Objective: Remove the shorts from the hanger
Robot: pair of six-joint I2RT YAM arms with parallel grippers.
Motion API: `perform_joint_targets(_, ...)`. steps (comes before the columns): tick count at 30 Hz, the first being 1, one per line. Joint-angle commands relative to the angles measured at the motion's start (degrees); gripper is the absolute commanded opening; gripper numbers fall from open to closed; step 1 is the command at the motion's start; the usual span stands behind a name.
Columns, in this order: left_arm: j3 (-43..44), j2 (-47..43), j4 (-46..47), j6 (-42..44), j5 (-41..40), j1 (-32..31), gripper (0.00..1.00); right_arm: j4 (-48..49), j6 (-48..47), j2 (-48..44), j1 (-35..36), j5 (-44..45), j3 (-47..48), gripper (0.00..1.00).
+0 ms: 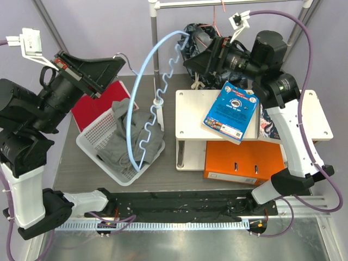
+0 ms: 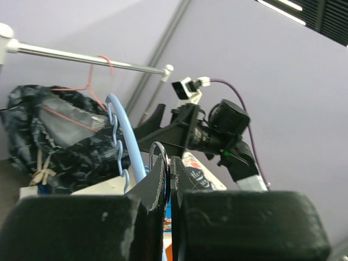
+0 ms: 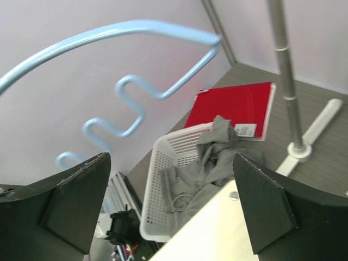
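Black plastic bag hangs bunched behind pink hanger (image 2: 89,80), hooked over metal rail (image 2: 81,57) at back of table.
Right gripper (image 3: 169,160): fingers spread wide, nothing between them, raised just beside blue hanger's end.
Left gripper (image 2: 168,171): fingers pressed together, pinching thin metal hook of blue hanger (image 1: 142,81), held up over white basket (image 1: 89,138).
Grey garment (image 1: 130,136) lies in basket, spilling over rim.
Red folder (image 1: 89,109) under basket's far corner.
Blue book (image 1: 234,111) on white shelf (image 1: 187,103); orange binder (image 1: 234,163) below.
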Motion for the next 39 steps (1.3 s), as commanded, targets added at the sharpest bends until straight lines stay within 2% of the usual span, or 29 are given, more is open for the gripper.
perform_joint_targets(1, 1.08, 2.09, 7.05, -3.38, 11.02, -0.10, 0.00, 2.69, -3.66, -3.70, -5.13, -8.41, -2.43, 1.00)
perform_joint_targets(5, -1.73, 2.61, 9.33, -4.00, 13.48, -0.10, 0.00, 5.67, -2.71, -6.43, -8.82, -13.78, -7.26, 1.00)
perform_joint_targets(11, -1.74, 4.02, 10.31, -3.74, 17.44, 0.86, 0.00, 20.16, 8.43, -8.63, -12.70, -21.51, -15.17, 1.00)
perform_joint_targets(13, -1.65, 4.28, 10.31, -3.74, 18.85, 1.83, 0.00, 24.57, 10.39, -9.15, -13.31, -21.70, -17.02, 1.00)
perform_joint_targets(16, 0.01, 4.81, 8.21, -2.43, 19.20, 3.32, 0.00, 20.91, 9.79, -9.59, -14.81, -17.50, -16.50, 1.00)
perform_joint_targets(18, 0.98, 5.16, 6.28, -1.37, 19.64, 4.03, 0.00, 12.95, 5.33, -10.03, -15.16, -11.37, -15.01, 1.00)
perform_joint_targets(21, 2.39, 5.77, 4.86, -0.31, 21.22, 5.34, 0.00, 6.67, 1.89, -10.47, -15.16, -6.87, -13.51, 1.00)
perform_joint_targets(26, 2.66, 6.04, 4.42, 0.22, 26.22, 7.98, 0.00, 0.94, -1.99, -11.70, -15.16, -0.44, -10.00, 1.00)
perform_joint_targets(29, 2.57, 6.13, 5.38, 0.04, 30.69, 9.13, 0.00, -0.03, -4.36, -11.88, -15.16, -1.12, -8.76, 1.00)
perform_joint_targets(34, 1.52, 6.75, 8.37, -3.29, 39.93, 11.32, 0.00, 3.04, -10.86, -11.09, -15.07, -10.27, -5.95, 0.99)
perform_joint_targets(37, 0.46, 5.96, 9.96, -4.00, 41.88, 11.76, 0.00, 3.57, -14.21, -12.75, -15.07, -8.78, -6.56, 0.99)
perform_joint_targets(39, 0.20, 5.60, 11.00, -4.35, 43.10, 11.76, 0.00, 6.63, -14.39, -13.63, -15.07, -13.05, -8.74, 0.99)
